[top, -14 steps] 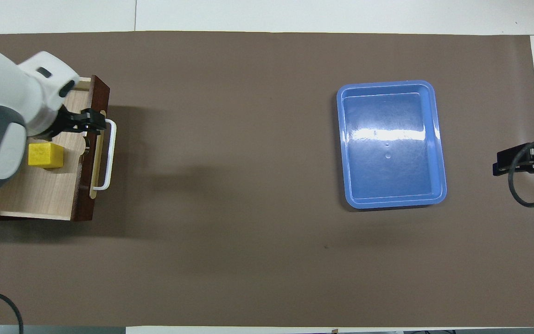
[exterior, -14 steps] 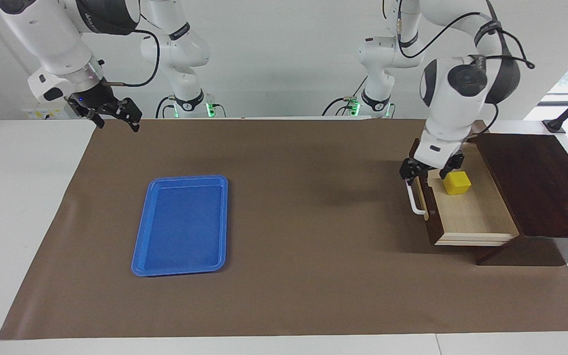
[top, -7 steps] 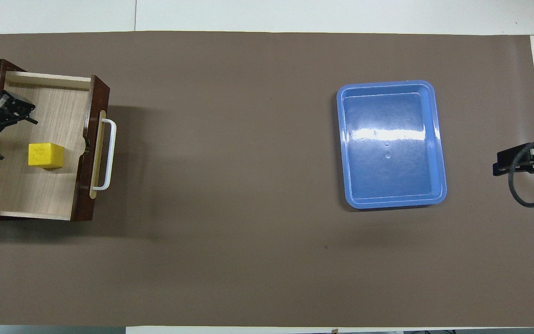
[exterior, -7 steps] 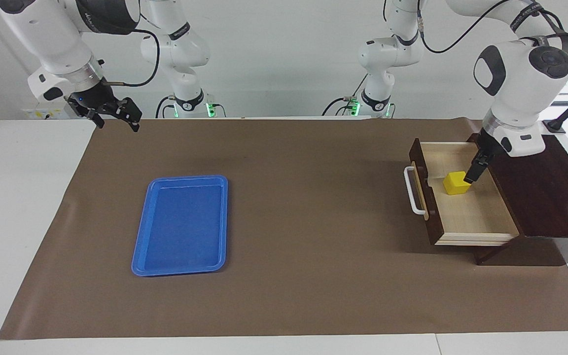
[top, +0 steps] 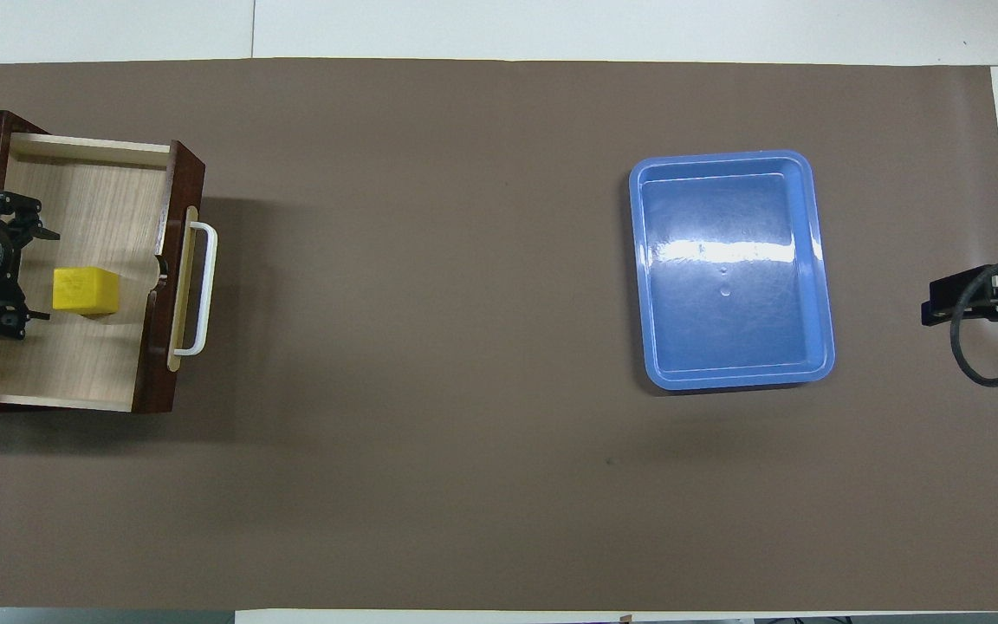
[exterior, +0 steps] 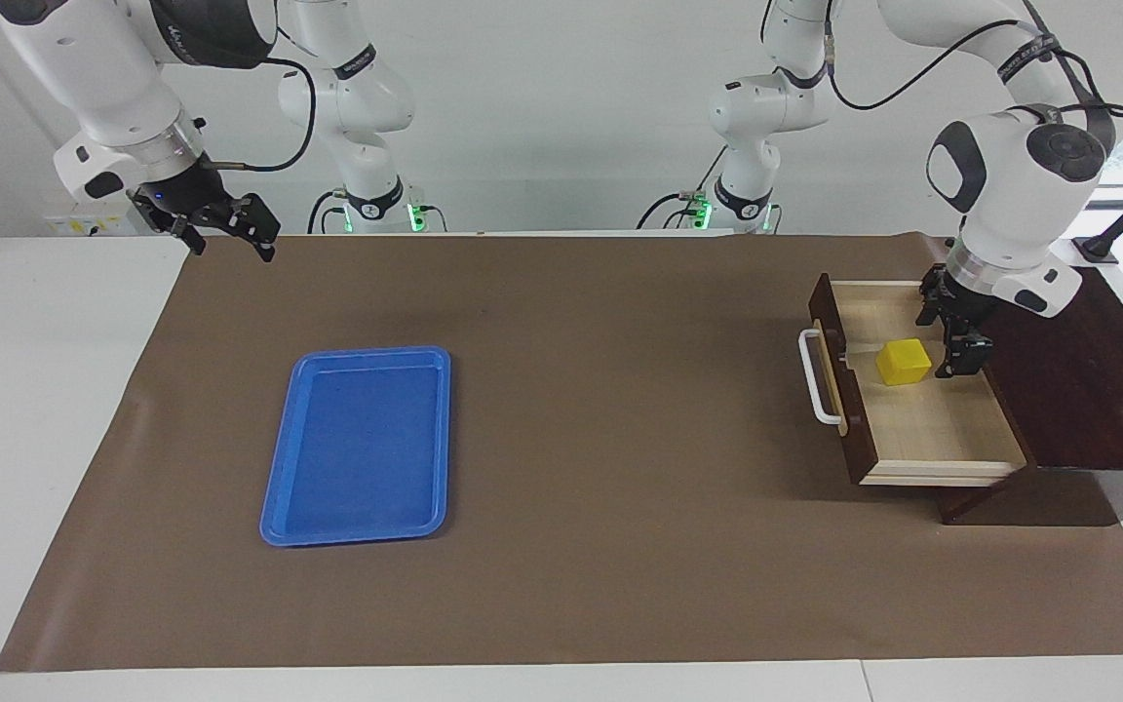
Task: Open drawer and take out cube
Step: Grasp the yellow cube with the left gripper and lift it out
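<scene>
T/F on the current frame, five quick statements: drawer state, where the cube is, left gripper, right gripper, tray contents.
1. The drawer is pulled open. True.
2. The cube is in the blue tray. False: it sits on the drawer's floor, and nothing shows in the tray.
3. The left gripper is over the drawer beside the cube, jaws open. True.
4. The left gripper is shut on the handle. False: the white bar handle is free, with the gripper at the cabinet end of the drawer.
5. The right gripper waits at the right arm's end of the table, away from the tray. True.
</scene>
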`<state>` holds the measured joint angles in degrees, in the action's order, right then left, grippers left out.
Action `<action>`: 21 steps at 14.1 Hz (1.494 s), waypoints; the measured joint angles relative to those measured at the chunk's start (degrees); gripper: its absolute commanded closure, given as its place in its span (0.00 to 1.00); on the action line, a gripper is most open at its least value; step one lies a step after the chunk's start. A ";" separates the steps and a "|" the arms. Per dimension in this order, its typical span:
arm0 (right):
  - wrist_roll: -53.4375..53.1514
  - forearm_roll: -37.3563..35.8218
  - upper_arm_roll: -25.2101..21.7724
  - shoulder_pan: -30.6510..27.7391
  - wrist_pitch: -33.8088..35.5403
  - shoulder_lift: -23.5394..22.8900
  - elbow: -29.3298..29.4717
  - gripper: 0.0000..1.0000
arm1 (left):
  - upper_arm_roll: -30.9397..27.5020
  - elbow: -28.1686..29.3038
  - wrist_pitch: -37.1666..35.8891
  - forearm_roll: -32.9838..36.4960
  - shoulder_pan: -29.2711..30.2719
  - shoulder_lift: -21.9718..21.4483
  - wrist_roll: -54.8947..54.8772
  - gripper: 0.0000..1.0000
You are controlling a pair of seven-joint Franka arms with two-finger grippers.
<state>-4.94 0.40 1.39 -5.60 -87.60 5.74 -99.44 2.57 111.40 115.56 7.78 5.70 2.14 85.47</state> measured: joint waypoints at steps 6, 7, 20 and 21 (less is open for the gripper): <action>-2.01 0.13 0.13 0.07 -0.03 0.00 -0.18 0.00 | 0.18 4.65 5.77 -0.01 1.11 -0.07 6.11 0.00; -4.02 0.36 0.15 0.29 -0.19 0.00 -0.26 0.00 | 0.35 4.99 6.23 -0.01 1.10 -0.08 6.36 0.17; -41.25 14.55 1.32 6.98 -8.38 -0.15 -8.08 0.00 | 1.55 -15.26 -14.56 -4.55 -3.14 2.64 13.17 1.00; -45.68 16.11 1.46 8.78 -9.90 -0.77 -8.59 0.00 | 1.68 -15.66 -15.13 -4.94 -5.48 2.64 16.69 1.00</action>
<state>-50.63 16.51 2.84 3.18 -97.50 4.97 -108.03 4.25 95.74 100.43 2.83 0.22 4.79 102.16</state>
